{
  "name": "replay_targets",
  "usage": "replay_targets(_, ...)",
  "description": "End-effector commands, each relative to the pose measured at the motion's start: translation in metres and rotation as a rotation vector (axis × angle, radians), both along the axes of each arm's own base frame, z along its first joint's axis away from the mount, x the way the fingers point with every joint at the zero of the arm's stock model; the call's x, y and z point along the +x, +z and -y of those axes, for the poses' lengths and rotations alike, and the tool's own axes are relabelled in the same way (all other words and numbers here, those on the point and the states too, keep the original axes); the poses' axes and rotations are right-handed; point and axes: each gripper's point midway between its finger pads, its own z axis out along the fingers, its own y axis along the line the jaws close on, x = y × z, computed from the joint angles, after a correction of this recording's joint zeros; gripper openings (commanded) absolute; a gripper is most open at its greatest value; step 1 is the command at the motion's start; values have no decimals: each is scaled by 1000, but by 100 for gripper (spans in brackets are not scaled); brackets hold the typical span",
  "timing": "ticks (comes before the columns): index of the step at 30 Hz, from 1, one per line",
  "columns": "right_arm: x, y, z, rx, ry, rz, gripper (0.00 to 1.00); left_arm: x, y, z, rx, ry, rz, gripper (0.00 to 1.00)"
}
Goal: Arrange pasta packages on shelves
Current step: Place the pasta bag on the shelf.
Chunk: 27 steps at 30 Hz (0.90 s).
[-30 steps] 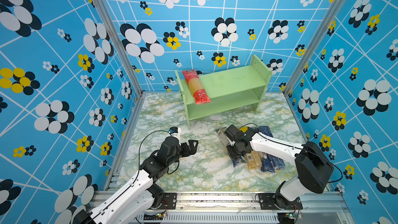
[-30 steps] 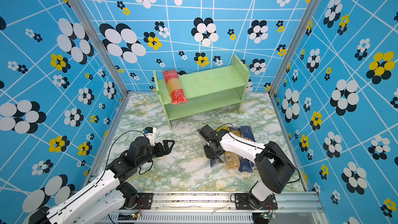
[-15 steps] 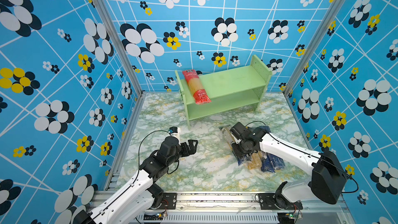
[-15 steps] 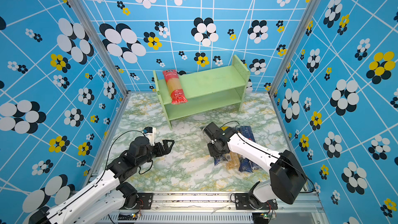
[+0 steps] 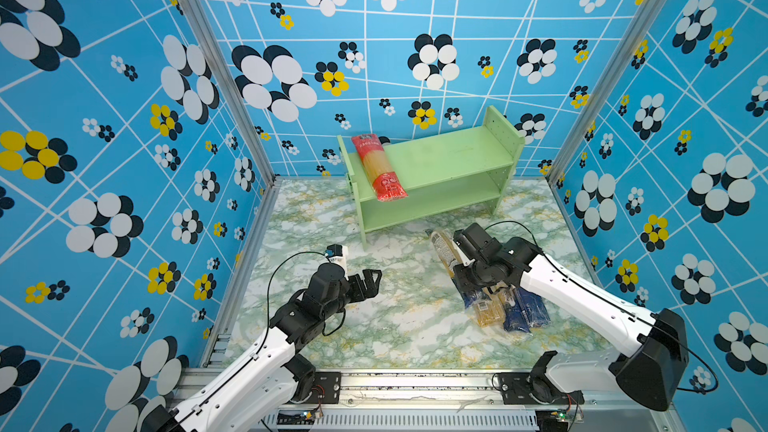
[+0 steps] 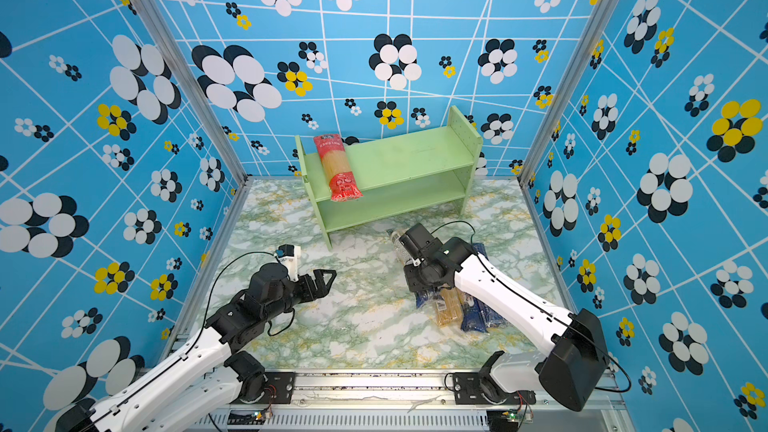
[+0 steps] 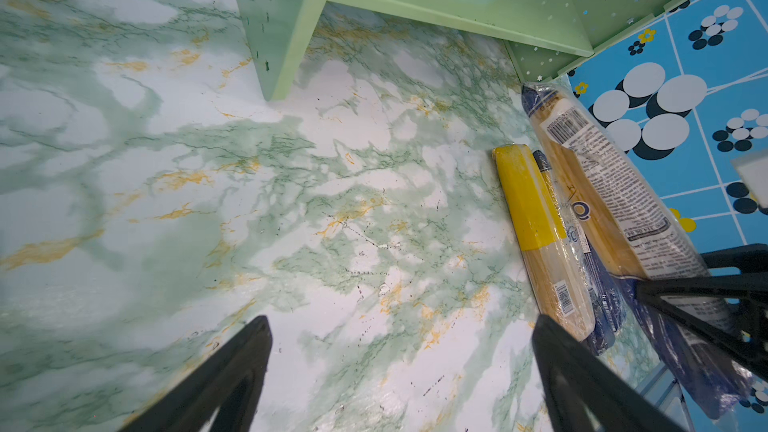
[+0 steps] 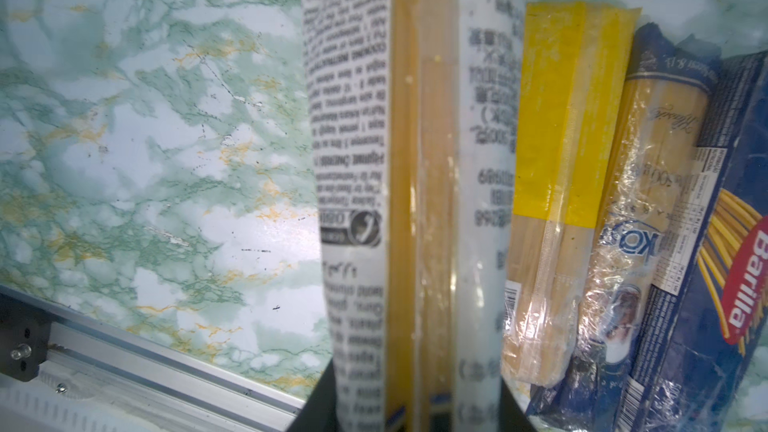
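My right gripper (image 8: 415, 403) is shut on the clear pasta package with the white label (image 8: 415, 160), holding it around its middle above the pile; its far end (image 5: 441, 249) points toward the shelves (image 5: 453, 160). On the marble floor beside it lie the yellow pack (image 8: 561, 139), the brownish blue-ended pack (image 8: 648, 184) and the dark blue Barilla pack (image 8: 739, 263). The red pack (image 5: 380, 168) rests across the top shelf at its left end. My left gripper (image 5: 372, 280) hovers open and empty over bare floor.
The pale green shelf unit stands against the back wall, its lower tier (image 6: 395, 201) bare. Patterned blue walls enclose three sides. A metal rail (image 5: 415, 380) runs along the front edge, and the shelf's front leg (image 7: 282, 60) is near my left arm.
My right arm has shifted right and toward the shelves, raising the clear pack off the pile. The left arm has stayed where it was.
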Motion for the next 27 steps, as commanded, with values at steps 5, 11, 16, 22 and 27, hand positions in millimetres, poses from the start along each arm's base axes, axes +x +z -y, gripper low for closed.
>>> replay_targets(5,11,61,8,46,-3,150,0,-1,-11,-2,6,-3,-20,99)
replay_targets(11,8,85,13,63,-8,186,0,-1,-12,-2,3,-4,-22,99)
replay_targets(16,8,104,19,66,-14,224,0,1,-13,-1,2,-8,-23,99)
replay_targets(22,9,133,25,76,-16,281,0,4,-17,-1,7,-14,-31,99)
replay_targets(27,12,160,26,96,-14,337,0,5,-14,0,3,-23,-26,99)
